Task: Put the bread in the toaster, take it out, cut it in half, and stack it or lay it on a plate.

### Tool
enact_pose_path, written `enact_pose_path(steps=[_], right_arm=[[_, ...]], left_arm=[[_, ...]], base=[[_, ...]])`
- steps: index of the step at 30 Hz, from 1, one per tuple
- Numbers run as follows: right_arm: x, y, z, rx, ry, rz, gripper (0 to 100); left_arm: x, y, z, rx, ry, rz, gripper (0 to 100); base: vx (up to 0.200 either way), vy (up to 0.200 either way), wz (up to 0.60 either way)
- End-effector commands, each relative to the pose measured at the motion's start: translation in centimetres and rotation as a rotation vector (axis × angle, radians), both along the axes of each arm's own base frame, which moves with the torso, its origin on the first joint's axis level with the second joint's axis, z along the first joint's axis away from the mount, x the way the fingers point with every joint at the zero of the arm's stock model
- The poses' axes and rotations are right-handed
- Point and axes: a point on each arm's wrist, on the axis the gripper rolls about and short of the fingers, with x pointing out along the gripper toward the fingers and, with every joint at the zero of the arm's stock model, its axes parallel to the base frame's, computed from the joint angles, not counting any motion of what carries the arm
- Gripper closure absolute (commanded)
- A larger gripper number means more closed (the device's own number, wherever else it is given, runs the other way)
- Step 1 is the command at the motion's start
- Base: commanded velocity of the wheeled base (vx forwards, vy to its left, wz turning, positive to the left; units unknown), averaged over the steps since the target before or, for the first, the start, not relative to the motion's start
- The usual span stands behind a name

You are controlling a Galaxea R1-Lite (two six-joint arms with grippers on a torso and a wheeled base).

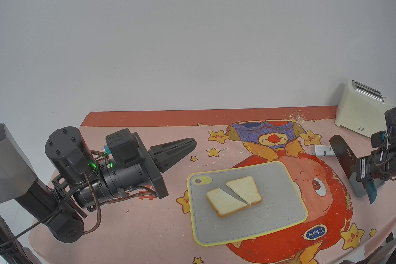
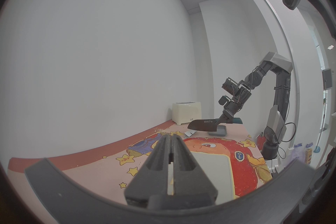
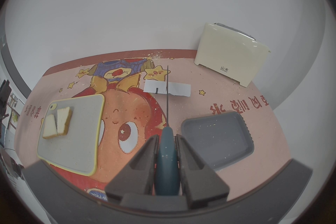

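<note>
Two halves of a pale, brown-crusted slice of bread, one point(image 1: 225, 202) a triangle and the other point(image 1: 244, 189) a wedge, lie flat and touching only at one end of their diagonal cut on a grey rectangular cutting board point(image 1: 272, 199) with a yellow rim. The halves lie to the right of the left gripper point(image 1: 192, 143) and a little nearer the robot, apart from it. This gripper hangs above the tablecloth beside the board's left edge, its dark fingers pressed together on nothing and pointing toward the right.

The bread lies well to the left of the right gripper point(image 3: 167, 139), across the board and a stretch of cloth. That gripper's fingers are clamped on the teal handle of a dark-bladed kitchen knife point(image 1: 344, 155), held clear of the table with its blade pointing away from the gripper. Light lettering runs along the blade, too small to make out.

A shallow grey rectangular tray point(image 3: 217, 137) lies just beside and below the right gripper. Beneath the blade lies a white paper slip point(image 1: 322, 150). Farther back stands a cream two-slot toaster point(image 1: 363, 112) with small dark print on its side.

All rest on a pink cartoon-printed tablecloth point(image 1: 123, 227) carrying yellow stars, red characters and a blue oval label point(image 1: 315, 232) near the board.
</note>
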Motion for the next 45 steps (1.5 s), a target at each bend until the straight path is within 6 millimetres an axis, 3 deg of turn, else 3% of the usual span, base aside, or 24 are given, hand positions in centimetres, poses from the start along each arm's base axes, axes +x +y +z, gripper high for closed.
enact_pose_path(steps=[1,45], right_arm=[[0.3,0.1,-0.2,-0.002,0.008,0.002,100],[1.6,0.1,-2.2,-0.016,0.108,-0.007,100]], left_arm=[[0.1,0.0,-0.1,0.002,0.006,0.001,100],[0.2,-0.1,-0.9,0.017,0.029,0.004,100]], base=[[0.0,0.0,0.0],[0.0,0.0,0.0]])
